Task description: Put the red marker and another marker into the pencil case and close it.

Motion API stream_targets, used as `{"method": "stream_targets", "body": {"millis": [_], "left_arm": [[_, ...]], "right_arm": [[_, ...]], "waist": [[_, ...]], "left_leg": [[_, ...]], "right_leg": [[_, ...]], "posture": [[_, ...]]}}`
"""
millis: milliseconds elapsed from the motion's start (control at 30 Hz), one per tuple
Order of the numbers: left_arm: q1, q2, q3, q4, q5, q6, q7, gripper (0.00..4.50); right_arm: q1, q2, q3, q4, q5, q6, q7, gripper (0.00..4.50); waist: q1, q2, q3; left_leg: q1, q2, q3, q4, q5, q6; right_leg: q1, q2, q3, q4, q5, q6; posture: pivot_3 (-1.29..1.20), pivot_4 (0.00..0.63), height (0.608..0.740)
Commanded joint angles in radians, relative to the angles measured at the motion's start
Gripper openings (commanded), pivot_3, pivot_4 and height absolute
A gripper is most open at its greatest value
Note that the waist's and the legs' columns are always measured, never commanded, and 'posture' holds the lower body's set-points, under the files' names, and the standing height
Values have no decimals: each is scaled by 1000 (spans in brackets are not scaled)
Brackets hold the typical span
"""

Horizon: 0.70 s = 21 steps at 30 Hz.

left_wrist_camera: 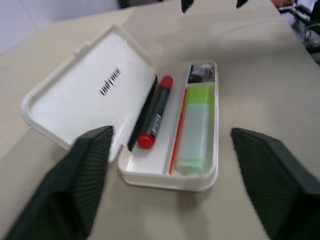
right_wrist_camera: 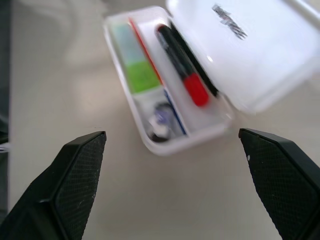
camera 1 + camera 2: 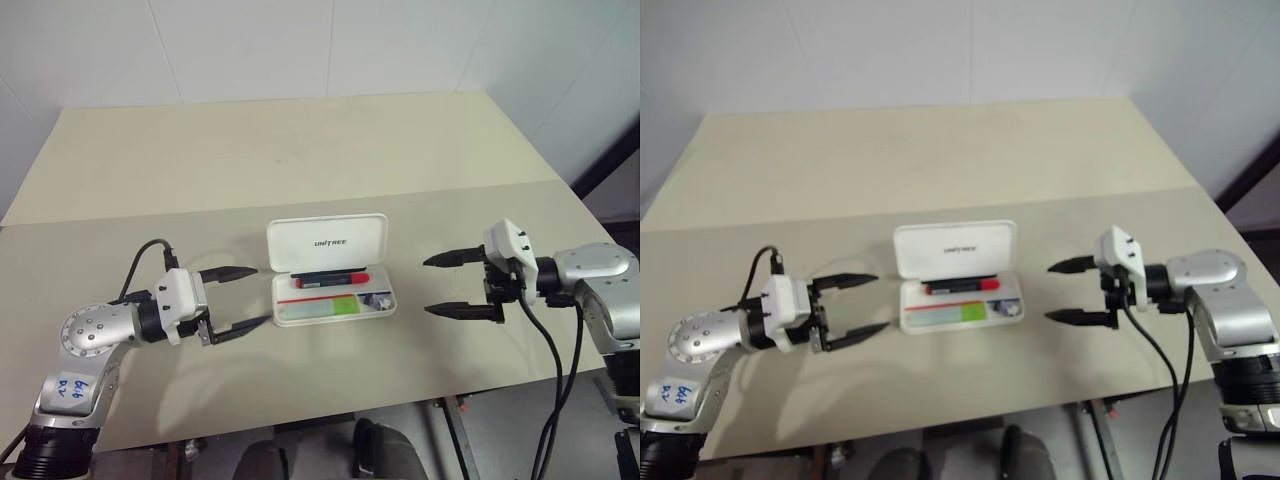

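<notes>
The white pencil case lies open in the middle of the table, its lid standing up at the back. The red marker lies in the tray's rear slot. Beside it lies the other marker, a black one. My left gripper is open just left of the case, pointing at it, holding nothing. Over on the case's right side, a short gap away, my right gripper is also open and empty. In the left wrist view the red marker and black marker lie side by side.
A small grey-white lump sits in the tray's right end. The beige table has a seam across its middle, with open surface behind and in front of the case. The table's right edge is near my right arm.
</notes>
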Motion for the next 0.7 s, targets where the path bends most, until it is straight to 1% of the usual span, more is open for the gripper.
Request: {"method": "stream_targets", "body": {"millis": [33,167,267,400,467,600,700], "left_arm": [[-9,2,25,-9,-36,-4,-10,2527],[-4,-4,25,-17,-50,9,-6,1139],[9,-11,33,-17,-64,14,-6,53],[28,-22,62,26,-41,-12,26,14],[28,-25,69,47,3,-32,65,14],[42,-42,96,53,11,11,158,14],[36,-57,93,76,64,29,241,14]], "right_arm": [[-11,-38,-42,28,-7,-52,13,4500],[-55,-51,-42,73,-21,-68,3,4500],[-59,-45,-41,55,-19,-64,-8,4500],[-45,-21,-24,14,-18,-46,-39,4500],[-49,-12,-17,9,-20,-41,-52,4500],[-60,2,-5,-1,-20,-24,-62,4500],[-63,3,2,-8,-17,-3,-60,4500]], "waist": [[0,0,0],[0,0,0],[0,0,0],[1,0,0],[1,0,0],[0,0,0],[1,0,0]], "left_leg": [[0,0,0,0,0,0],[0,0,1,0,0,0],[0,0,2,0,0,0],[1,0,3,0,0,0],[0,0,2,0,0,0],[1,0,2,0,0,0],[1,0,2,0,0,0]], "right_leg": [[0,0,0,0,0,0],[0,0,0,0,0,0],[0,0,0,0,0,0],[0,0,0,0,0,0],[0,0,0,0,0,0],[0,0,0,0,0,0],[0,0,0,0,0,0]], "posture": [[0,150,740],[0,150,740],[0,150,740],[0,150,740],[0,150,740],[0,150,740],[0,150,740]]}}
